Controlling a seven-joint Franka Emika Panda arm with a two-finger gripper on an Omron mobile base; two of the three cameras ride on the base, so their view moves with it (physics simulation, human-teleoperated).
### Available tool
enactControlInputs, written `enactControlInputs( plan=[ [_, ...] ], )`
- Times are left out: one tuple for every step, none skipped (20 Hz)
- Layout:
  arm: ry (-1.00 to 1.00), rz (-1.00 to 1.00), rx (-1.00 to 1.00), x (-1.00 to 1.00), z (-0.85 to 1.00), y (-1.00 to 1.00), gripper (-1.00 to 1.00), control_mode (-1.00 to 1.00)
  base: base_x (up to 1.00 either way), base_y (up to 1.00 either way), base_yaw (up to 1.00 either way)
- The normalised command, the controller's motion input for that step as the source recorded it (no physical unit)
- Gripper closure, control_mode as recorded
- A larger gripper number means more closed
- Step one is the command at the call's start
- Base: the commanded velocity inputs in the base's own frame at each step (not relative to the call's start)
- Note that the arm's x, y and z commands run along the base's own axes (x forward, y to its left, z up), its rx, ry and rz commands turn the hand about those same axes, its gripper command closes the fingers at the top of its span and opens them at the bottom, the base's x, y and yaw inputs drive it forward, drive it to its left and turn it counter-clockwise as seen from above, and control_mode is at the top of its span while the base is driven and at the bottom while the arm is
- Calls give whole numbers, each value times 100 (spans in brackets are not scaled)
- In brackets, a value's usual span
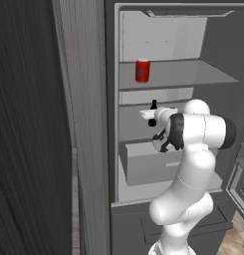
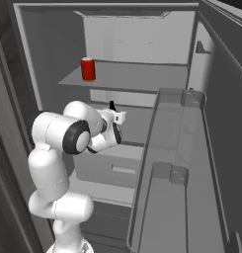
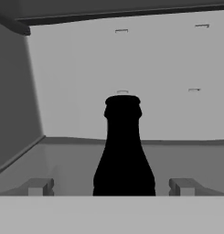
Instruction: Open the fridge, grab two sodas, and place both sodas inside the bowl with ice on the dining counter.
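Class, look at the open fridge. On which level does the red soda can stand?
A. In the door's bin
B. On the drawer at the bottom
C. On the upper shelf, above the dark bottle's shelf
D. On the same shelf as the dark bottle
C: the red soda can stands upright on the upper shelf of the fridge, while the dark bottle stands one shelf lower, in front of the gripper.

My arm rises from the base, bends at the elbow and reaches forward, wrist level. My gripper [image 3: 111, 187] points straight ahead, its fingers [image 3: 39, 186] spread wide apart, one on each side of the dark bottle, not yet closed on it.
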Motion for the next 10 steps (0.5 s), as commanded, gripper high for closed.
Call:
enactControlInputs(
  plan=[
    [-2,0,0,3,-12,0,-100,-100,0,0,0],
    [-1,0,0,4,-15,0,-100,-100,0,0,0],
    [0,0,0,5,-19,0,-100,-100,0,0,0],
    [0,0,0,5,-20,0,-100,-100,0,0,0],
    [0,0,0,6,-19,0,-100,-100,0,0,0],
    [0,0,0,7,-18,0,-100,-100,0,0,0],
    [0,0,0,7,-16,0,-100,-100,0,0,0],
    [0,0,0,7,-13,0,-100,-100,0,0,0],
    [0,0,0,6,-14,0,-100,-100,0,0,0],
    [0,0,0,6,-14,0,-100,-100,0,0,0]
  ],
)
